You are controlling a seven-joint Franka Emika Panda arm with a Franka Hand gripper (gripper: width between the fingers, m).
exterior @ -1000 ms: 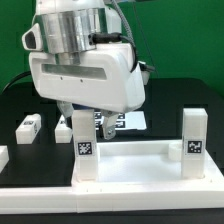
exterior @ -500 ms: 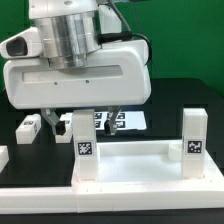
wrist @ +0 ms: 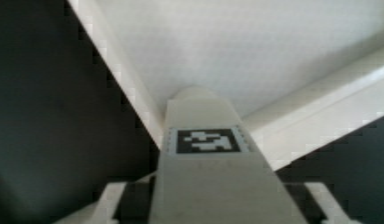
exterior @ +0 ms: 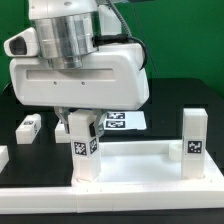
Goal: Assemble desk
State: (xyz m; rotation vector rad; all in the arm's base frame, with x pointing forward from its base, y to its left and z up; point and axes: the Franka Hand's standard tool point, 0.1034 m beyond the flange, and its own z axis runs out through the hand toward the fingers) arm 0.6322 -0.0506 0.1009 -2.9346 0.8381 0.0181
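Note:
The white desk tabletop panel (exterior: 135, 158) lies flat with two square leg posts standing in its sockets. The left post (exterior: 85, 150) and the right post (exterior: 193, 138) each carry a black-and-white tag. My gripper (exterior: 82, 128) hangs straight over the left post, its fingers down on either side of the post's top. In the wrist view the tagged post (wrist: 210, 140) runs up between my fingers (wrist: 121, 203). The gripper (wrist: 219, 208) is closed on the post. The tabletop (wrist: 260, 50) lies beyond.
A loose tagged leg post (exterior: 28, 126) lies on the black table at the exterior view's left, another white piece (exterior: 3, 156) at the far left edge. The marker board (exterior: 122, 122) lies behind the tabletop. A low white rail (exterior: 40, 192) runs along the front.
The hand has turned broadside over the left post. Its fingers now straddle the post top. The left post has turned in its socket; the right post and tabletop have not moved.

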